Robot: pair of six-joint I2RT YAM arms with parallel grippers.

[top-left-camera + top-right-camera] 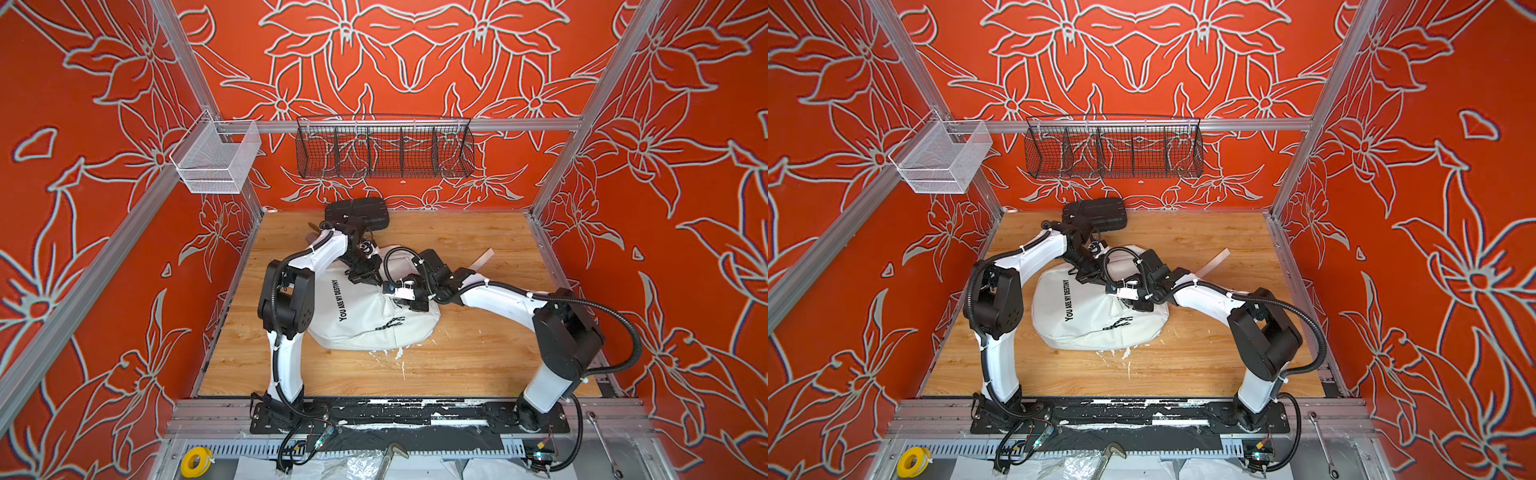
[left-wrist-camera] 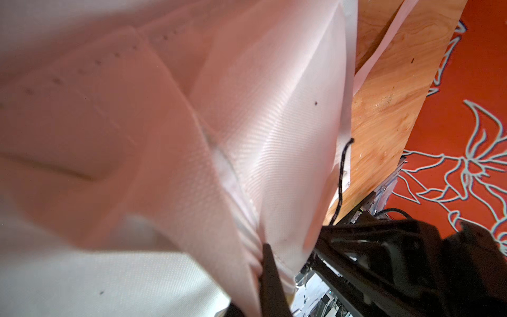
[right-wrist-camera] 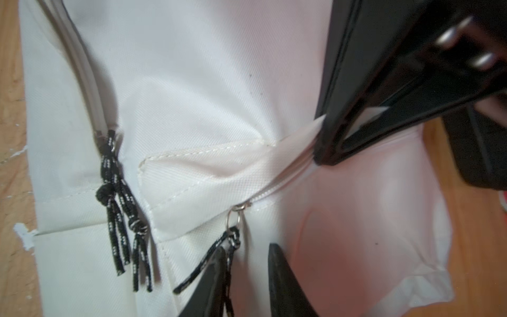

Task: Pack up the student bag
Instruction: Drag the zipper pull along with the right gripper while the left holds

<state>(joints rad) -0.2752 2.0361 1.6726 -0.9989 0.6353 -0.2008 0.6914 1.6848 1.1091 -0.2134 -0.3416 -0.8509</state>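
Where both top views look down on the wooden table [image 1: 457, 361], you see the student bag [image 1: 357, 316] lying in its middle, printed side up, directly beneath both end effectors. Your left end effector [image 1: 365, 277] sits on the bag's far part, and your right end effector [image 1: 415, 305] hangs just beside it, toward the bag's right edge. A black ribbed case [image 1: 357, 212] lies beyond the left end effector, by the back wall. A white strap [image 1: 482, 259] trails off behind the right one.

In the left wrist view, white fabric fills the left two thirds or so. Your left end effector [image 2: 265, 248] is clenched on a bunched fold of the bag, and the cloth puckers at its finger [image 2: 271, 277].

In the right wrist view, your right end effector [image 3: 247, 255] is released, its two fingers [image 3: 285, 280] apart over the bag. A black-and-white zip pull [image 3: 233, 236] hangs from a slider just ahead of the gap, its cords running along one finger. A knotted cord cluster [image 3: 118, 197] lies well off to one side. Ahead, the left end effector pinches a white flap beside the zip.
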